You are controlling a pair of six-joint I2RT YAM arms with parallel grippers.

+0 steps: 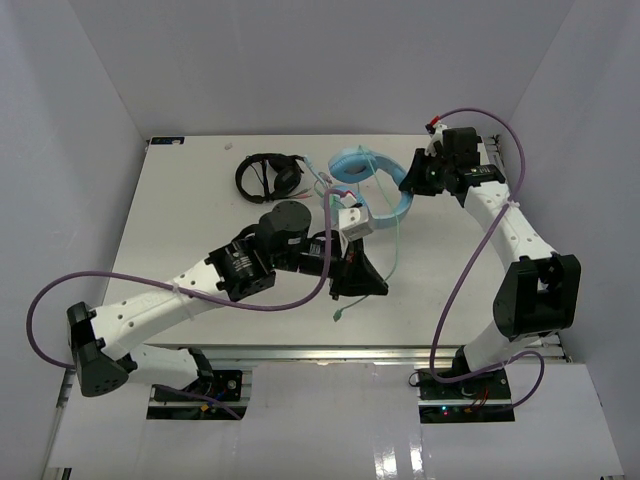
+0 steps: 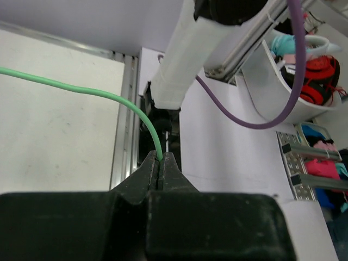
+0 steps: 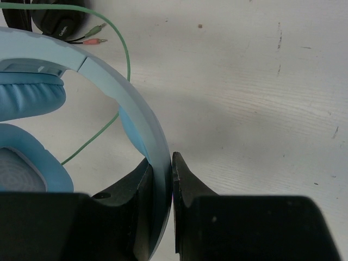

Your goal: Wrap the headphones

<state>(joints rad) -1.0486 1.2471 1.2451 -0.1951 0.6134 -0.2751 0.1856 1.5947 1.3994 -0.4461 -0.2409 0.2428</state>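
The light blue headphones (image 1: 365,172) are held up above the back middle of the table, cups to the left and the band arching right. My right gripper (image 1: 410,187) is shut on the band; in the right wrist view the band (image 3: 125,92) runs between my right gripper's (image 3: 163,168) jaws, with a padded cup (image 3: 27,92) to the left. The thin green cable (image 1: 394,245) trails from the headphones toward the near edge. My left gripper (image 1: 372,285) is shut on the cable, which shows in the left wrist view (image 2: 81,89) as it enters my left gripper's (image 2: 160,159) closed tips.
Smaller black headphones (image 1: 268,177) lie left of the blue ones, their pink and green plugs (image 3: 95,33) close to the blue band. The table's metal rail (image 2: 124,125) runs along the near edge. A white bin (image 2: 272,103) of coloured headphones stands off the table.
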